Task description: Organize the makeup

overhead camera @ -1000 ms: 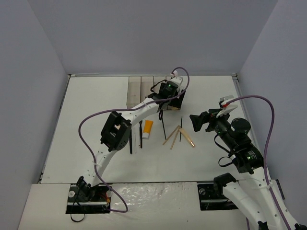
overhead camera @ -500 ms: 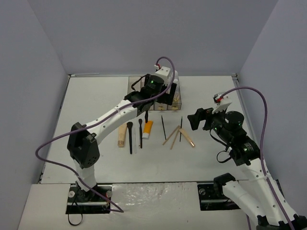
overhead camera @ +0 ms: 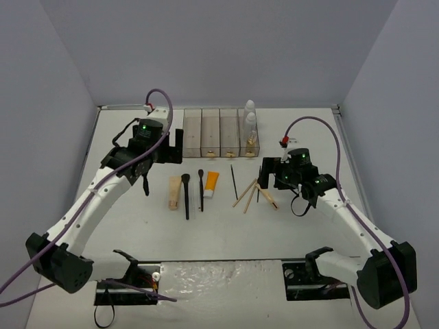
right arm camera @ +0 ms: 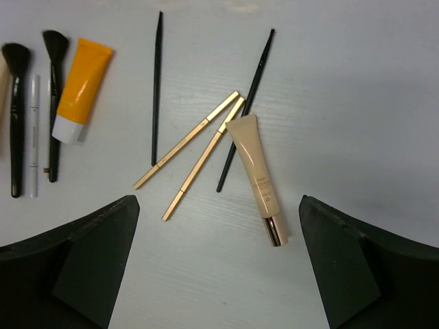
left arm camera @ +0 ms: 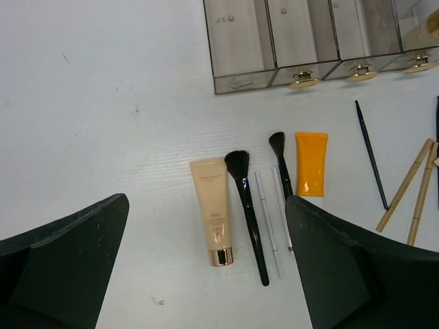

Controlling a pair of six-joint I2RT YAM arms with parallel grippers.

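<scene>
Left gripper [overhead camera: 142, 175] has its jaws wide apart and empty over the left-middle of the table [overhead camera: 226, 236]. Right gripper [overhead camera: 269, 171] is also spread and empty, over the tan sticks [right arm camera: 186, 145] and beige tube [right arm camera: 255, 168]. Brushes [left arm camera: 245, 205] and orange tube [left arm camera: 310, 163] lie mid-table, near the clear box [overhead camera: 210, 130] at the far edge. Two bottles [overhead camera: 250, 122] stand in its rightmost compartment.

Orange tube [left arm camera: 311, 163], beige tube [left arm camera: 212, 209], black brushes [left arm camera: 245, 199]

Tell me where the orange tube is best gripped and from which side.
Likely from straight above, pinching the orange tube across its mid-body by the two long edges: it lies flat, and the body is broader than the white cap end. The small black brush lies close along one edge, leaving little room there.
</scene>
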